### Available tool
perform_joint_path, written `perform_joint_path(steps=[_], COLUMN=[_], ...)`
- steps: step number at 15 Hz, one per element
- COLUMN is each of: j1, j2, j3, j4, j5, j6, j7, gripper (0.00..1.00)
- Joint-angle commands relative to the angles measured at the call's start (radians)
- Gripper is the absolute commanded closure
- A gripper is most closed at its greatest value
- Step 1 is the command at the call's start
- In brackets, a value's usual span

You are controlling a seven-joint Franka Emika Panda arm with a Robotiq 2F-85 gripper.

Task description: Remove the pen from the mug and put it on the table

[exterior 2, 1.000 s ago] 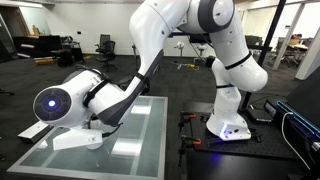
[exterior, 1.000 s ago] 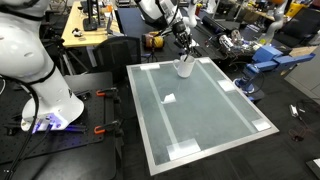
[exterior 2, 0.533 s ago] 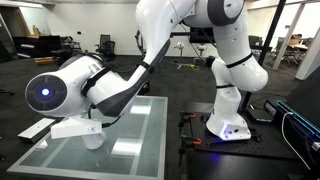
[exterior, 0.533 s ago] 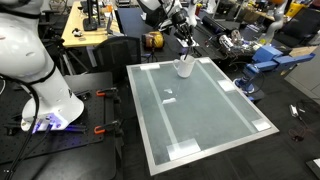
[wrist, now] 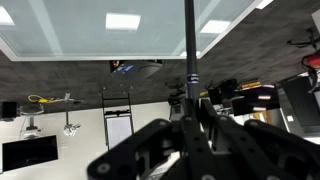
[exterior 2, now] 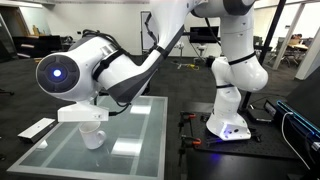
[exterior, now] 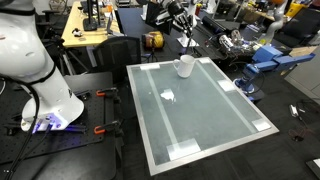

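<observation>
The dark fingers (wrist: 158, 138) pinch the thin dark stick-like pen (wrist: 189, 45), which hangs just above the small white rounded mug (exterior: 185, 66), upper centre of an exterior view. The mug appears empty, so extraction looks done. The next move calls for carrying the pen sideways and lowering it onto the pale grey-green glossy desk (exterior: 200, 120).

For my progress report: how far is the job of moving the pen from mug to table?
Done: the pen seems clear of the mug, hanging above it. In hand: the end effector is shut on the pen. Left: lower it onto the table and release it there.
</observation>
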Motion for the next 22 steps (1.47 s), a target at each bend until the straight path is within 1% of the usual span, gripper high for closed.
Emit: perform_joint_path(steps=[1, 3, 6, 8, 10, 12, 13, 14, 15, 16, 19, 20, 21, 22], j1=[-0.035, -0.053, -0.091, -0.123, -0.158, -0.197, -0.216, -0.204, -0.219, -0.228, -0.230, -0.230, -0.233, -0.237], j2=[-0.132, -0.194, -0.291, -0.358, -0.421, -0.476, -0.501, -0.413, -0.438, -0.455, -0.477, -0.477, -0.472, -0.470], j3=[0.033, 0.039, 0.043, 0.040, 0.026, 0.006, -0.006, 0.028, 0.020, 0.015, 0.014, 0.015, 0.012, 0.010], j4=[-0.138, -0.202, -0.310, -0.388, -0.468, -0.544, -0.579, -0.484, -0.517, -0.539, -0.558, -0.558, -0.557, -0.557], j5=[-0.022, -0.027, -0.040, -0.049, -0.058, -0.076, -0.090, -0.058, -0.067, -0.071, -0.071, -0.071, -0.073, -0.073], j6=[-0.007, 0.009, 0.074, 0.163, 0.287, 0.455, 0.536, 0.420, 0.477, 0.503, 0.510, 0.510, 0.531, 0.529], j7=[0.035, 0.021, -0.012, -0.037, -0.079, -0.142, -0.152, -0.120, -0.131, -0.137, -0.143, -0.143, -0.146, -0.147], gripper=[0.97, 0.97, 0.97, 0.97, 0.97, 0.97, 0.97, 0.87, 0.87, 0.87, 0.87, 0.97, 0.97, 0.97])
